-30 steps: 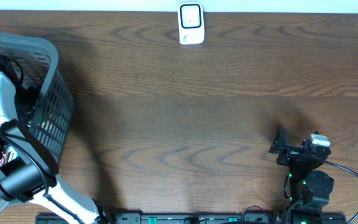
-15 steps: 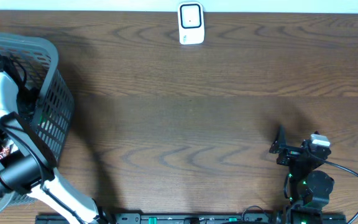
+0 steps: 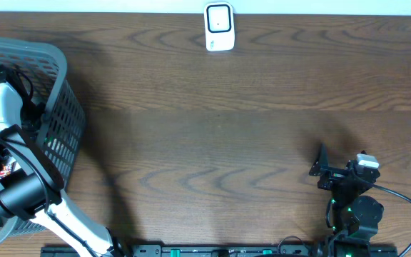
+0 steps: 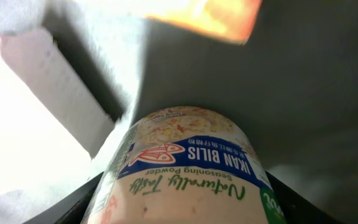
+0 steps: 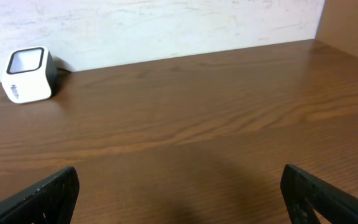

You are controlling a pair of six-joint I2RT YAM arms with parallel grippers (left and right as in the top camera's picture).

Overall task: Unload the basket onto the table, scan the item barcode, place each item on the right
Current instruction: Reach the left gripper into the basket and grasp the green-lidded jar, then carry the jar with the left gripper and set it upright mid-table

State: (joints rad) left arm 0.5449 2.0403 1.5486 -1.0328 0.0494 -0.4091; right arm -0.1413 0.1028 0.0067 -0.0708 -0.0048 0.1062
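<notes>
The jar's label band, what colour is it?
The band is blue, white lettering; left wrist view.

Shop-checkout setup; barcode scanner point(image 3: 219, 27) and grey shopping basket point(image 3: 66, 125) on a wooden table point(image 3: 227, 128).

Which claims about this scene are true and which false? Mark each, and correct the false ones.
1. The white box-shaped barcode scanner stands at the dark wooden table's far edge. True.
2. The left gripper hovers over bare tabletop. False: it is inside the grey plastic mesh basket, with a labelled seasoning-powder jar between its jaws.
3. The right gripper holds a jar. False: it is open and empty.
4. The jar's label has a blue band. True.
</notes>
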